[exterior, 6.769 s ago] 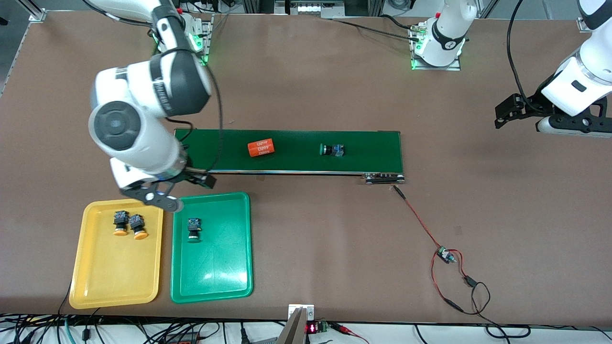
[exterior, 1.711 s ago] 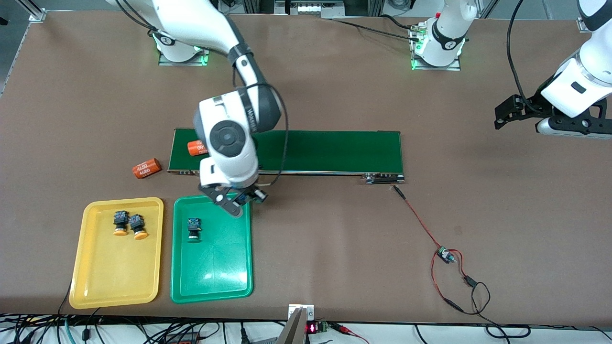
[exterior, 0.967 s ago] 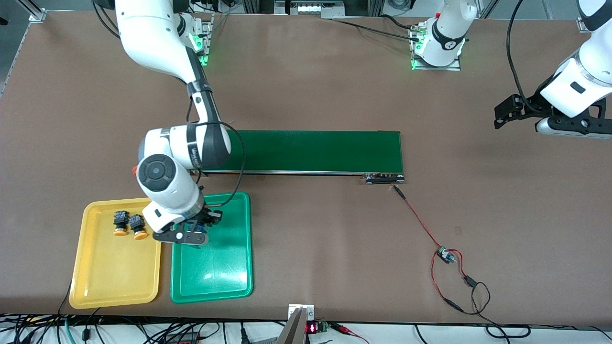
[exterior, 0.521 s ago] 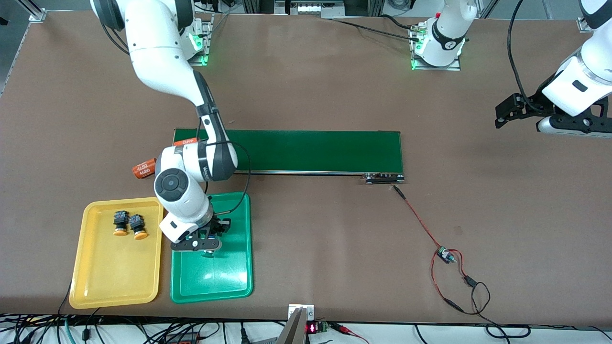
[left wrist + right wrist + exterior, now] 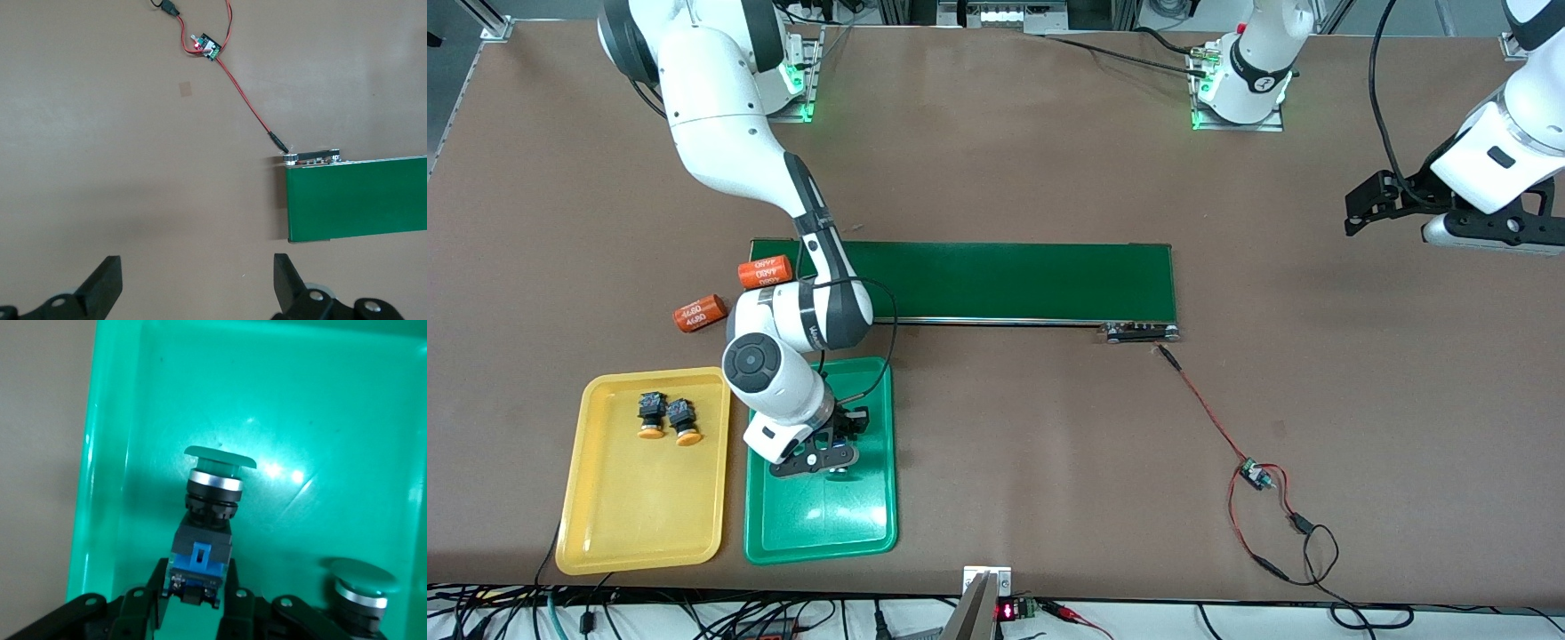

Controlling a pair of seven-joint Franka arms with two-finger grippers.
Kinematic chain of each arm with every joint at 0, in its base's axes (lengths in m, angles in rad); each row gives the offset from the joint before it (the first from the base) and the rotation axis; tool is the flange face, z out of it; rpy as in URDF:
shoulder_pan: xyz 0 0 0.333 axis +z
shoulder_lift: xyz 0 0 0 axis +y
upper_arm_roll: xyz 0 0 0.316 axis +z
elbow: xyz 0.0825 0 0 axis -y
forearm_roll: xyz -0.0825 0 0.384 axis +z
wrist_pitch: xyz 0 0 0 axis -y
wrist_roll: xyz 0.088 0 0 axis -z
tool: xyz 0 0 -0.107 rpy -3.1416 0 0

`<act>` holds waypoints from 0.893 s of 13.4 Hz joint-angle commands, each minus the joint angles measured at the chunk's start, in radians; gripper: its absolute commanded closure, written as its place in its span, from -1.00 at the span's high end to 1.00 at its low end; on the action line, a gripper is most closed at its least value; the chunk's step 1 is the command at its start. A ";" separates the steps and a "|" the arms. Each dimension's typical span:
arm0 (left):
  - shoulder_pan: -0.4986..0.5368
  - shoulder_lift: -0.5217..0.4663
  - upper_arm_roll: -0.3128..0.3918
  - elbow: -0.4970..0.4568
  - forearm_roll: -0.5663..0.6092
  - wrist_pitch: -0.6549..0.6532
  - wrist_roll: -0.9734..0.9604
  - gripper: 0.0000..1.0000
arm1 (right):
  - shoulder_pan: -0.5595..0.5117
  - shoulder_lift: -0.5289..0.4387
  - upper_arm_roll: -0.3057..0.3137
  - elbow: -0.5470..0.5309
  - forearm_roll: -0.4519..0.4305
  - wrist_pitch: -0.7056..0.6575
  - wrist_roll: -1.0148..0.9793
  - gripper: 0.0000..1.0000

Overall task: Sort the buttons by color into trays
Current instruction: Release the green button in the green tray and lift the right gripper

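Observation:
My right gripper (image 5: 836,442) is shut on a green-capped button (image 5: 203,540), gripping its blue-and-black body over the green tray (image 5: 818,516). A second green button (image 5: 360,590) stands in that tray beside the gripper; the arm hides it in the front view. Two orange-capped buttons (image 5: 651,416) (image 5: 685,422) lie in the yellow tray (image 5: 631,507), which sits beside the green one. My left gripper (image 5: 1396,200) waits open and empty over bare table at the left arm's end, its fingers (image 5: 107,287) wide apart.
The long dark green conveyor belt (image 5: 1005,283) lies farther from the front camera than the trays. One orange cylinder (image 5: 766,271) sits at the belt's end by the right arm, another (image 5: 700,313) on the table next to it. A wired circuit board (image 5: 1256,476) lies toward the left arm's end.
My right gripper has carried the green button from the belt to the green tray, nearer the front camera. The orange cylinder on the belt has moved along to the end by the right arm. The left arm stays put.

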 commanded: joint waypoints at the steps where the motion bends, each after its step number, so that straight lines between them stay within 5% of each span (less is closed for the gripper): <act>1: -0.009 0.016 -0.016 0.039 -0.021 -0.036 -0.005 1.00 | -0.016 0.029 0.011 0.019 -0.001 -0.004 -0.022 -1.00; 2: -0.009 0.015 -0.021 0.039 -0.021 -0.055 -0.005 1.00 | -0.016 0.026 0.011 0.013 0.000 -0.016 -0.021 -0.74; 3: -0.009 0.015 -0.022 0.040 -0.020 -0.074 0.004 1.00 | -0.016 0.020 0.008 0.014 0.005 -0.053 -0.015 0.67; 4: -0.011 0.015 -0.025 0.047 -0.020 -0.080 0.000 1.00 | -0.018 -0.002 -0.001 0.019 0.006 -0.119 -0.015 1.00; 12: -0.029 0.057 -0.079 0.053 -0.024 -0.122 0.010 1.00 | -0.015 -0.292 -0.143 0.030 0.005 -0.515 0.117 1.00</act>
